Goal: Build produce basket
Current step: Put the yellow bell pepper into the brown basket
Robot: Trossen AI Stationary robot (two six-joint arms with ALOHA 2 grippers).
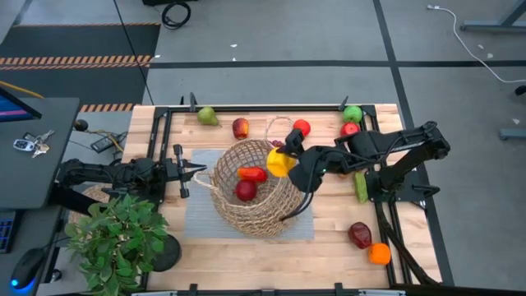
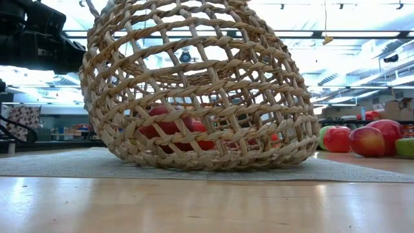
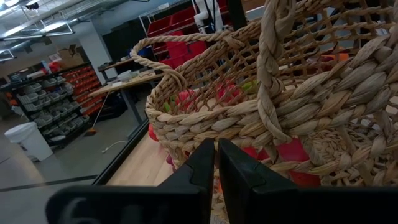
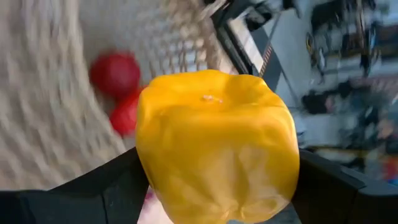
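Here the basket (image 1: 251, 187) stands tipped on a grey mat (image 1: 197, 215) at the worktop's (image 1: 329, 247) middle, holding a red pepper (image 1: 251, 173) and a red apple (image 1: 246, 191); the right claw (image 1: 288, 160) grasps a yellow pepper (image 1: 279, 162) over the basket's rim; the left claw (image 1: 200, 170), clenched, sits at the basket's handle (image 3: 270, 74); other produce lies along the far and right edges.
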